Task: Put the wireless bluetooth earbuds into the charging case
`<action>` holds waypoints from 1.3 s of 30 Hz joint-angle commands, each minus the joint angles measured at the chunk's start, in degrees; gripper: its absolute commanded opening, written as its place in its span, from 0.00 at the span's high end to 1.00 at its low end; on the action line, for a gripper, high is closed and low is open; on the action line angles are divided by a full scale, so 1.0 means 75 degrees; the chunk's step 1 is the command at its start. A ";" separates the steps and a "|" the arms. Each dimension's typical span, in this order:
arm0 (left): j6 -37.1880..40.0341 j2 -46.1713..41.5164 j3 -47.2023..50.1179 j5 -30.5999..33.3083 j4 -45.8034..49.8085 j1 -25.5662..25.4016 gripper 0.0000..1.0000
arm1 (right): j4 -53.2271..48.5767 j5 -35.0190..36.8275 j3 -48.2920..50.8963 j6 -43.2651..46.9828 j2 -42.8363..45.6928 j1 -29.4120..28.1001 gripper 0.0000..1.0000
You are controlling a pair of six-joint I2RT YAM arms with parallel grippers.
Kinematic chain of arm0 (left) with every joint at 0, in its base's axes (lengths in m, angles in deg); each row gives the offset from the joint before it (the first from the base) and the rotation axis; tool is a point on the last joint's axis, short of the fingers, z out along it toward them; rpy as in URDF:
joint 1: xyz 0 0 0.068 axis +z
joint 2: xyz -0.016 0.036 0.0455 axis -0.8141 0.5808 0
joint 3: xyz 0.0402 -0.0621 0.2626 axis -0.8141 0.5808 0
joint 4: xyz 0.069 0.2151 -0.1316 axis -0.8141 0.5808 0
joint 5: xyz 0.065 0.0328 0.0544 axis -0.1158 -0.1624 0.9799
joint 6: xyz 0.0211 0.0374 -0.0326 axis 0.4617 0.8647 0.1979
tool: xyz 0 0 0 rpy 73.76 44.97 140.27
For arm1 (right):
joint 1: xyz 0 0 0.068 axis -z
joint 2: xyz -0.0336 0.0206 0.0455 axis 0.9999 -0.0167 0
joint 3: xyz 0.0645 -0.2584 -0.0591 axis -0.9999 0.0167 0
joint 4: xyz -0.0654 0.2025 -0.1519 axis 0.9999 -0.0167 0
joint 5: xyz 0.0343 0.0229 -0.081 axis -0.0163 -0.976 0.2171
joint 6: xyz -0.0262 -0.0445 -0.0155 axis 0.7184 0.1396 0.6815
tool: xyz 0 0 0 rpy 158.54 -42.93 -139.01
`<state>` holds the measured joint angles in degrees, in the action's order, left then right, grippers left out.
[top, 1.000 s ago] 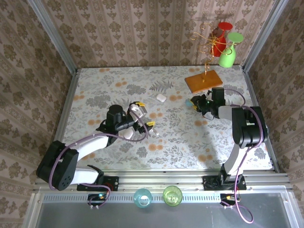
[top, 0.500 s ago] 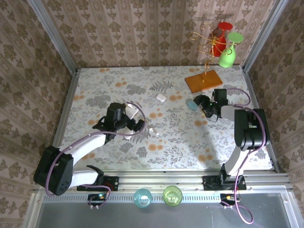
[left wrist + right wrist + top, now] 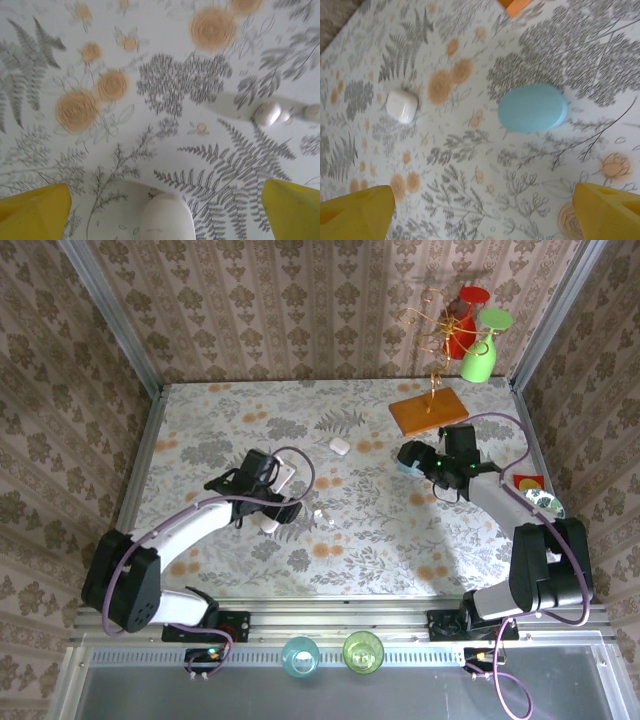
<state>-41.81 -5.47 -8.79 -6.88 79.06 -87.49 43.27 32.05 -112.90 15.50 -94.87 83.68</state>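
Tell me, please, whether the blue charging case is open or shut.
Shut. The blue case lies flat on the table as one smooth oval, with no lid raised.

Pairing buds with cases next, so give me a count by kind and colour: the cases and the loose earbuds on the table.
White cases: 2
Blue case: 1
White earbuds: 2
Total: 5
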 commanded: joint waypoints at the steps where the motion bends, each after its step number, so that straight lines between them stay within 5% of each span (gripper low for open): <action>1: -0.0126 0.0355 -0.0322 0.0263 0.0895 -0.0038 0.04 | -0.0555 0.0299 -0.0210 0.0385 0.0216 -0.0176 0.07; 19: -0.0049 0.1867 -0.0987 0.0300 0.2457 -0.0101 0.28 | -0.0473 0.0233 -0.0359 0.0304 -0.0102 -0.0316 0.09; 31: 0.0018 0.2091 -0.1154 0.0346 0.2595 -0.0218 0.67 | -0.0664 0.0251 -0.0359 0.0337 0.0078 -0.0304 0.09; 36: 0.0307 0.1478 -0.1144 0.0226 0.2214 -0.0282 0.68 | -0.0536 -0.0839 -0.0335 0.0064 0.0178 -0.0304 0.10; 39: 0.0730 0.0905 -0.0990 -0.0252 0.1432 -0.0288 0.67 | -0.0211 -0.2569 -0.0317 -0.0147 0.0066 -0.0337 0.11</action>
<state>-40.10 5.70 -16.16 -5.61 94.62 -89.04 39.91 24.82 -114.02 16.13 -95.00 81.63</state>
